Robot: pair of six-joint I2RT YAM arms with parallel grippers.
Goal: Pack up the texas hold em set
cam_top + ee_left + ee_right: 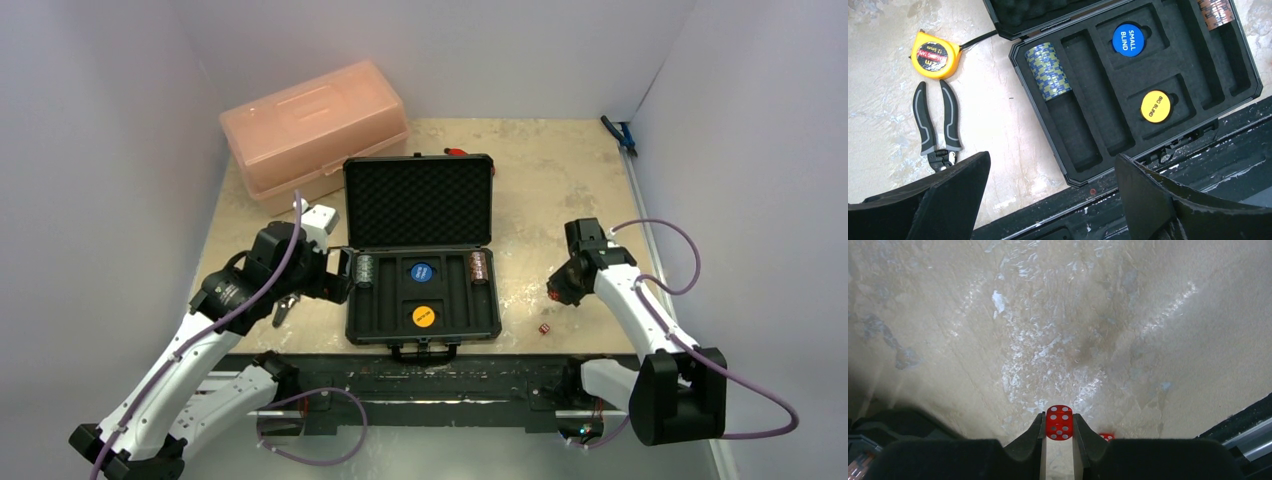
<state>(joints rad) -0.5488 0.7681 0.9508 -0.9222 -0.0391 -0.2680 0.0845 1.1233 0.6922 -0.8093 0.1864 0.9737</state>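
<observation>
Texas hold em set [423,255] sits open at the middle of the table [560,190], with its handle [423,350] at the near edge. The moulded tray [385,318] lies flat behind the handle. The yellow disc [1154,106], marked BIG BLIND, occupies the near centre pocket. The blue disc [1128,39], marked SMALL BLIND, occupies the pocket just beyond it. The grey chip stack [1048,70] lies on its side at the far end of the leftmost slot. The brown-red chip stack [478,267] lies the same way at the far end of a slot on the right.

Left gripper [1053,200] hovers just left of the tray, fingers [948,200] wide apart, with nothing between them. Pliers [935,125] lie on the table beneath it, and a yellow tape measure [934,56] lies just beyond them.

Right gripper [1058,434] is low over the table, right of the case and apart from it, and is clamped on a red die [1059,421]. A second red die [544,328] lies on the table nearer than that gripper.

The foam-lined lid [420,205] stands raised at the tray's far side. A pink translucent box [315,125] rests at the far left, close to the lid's far-left corner. A blue-handled tool [620,135] lies at the far right; its type cannot be determined.
</observation>
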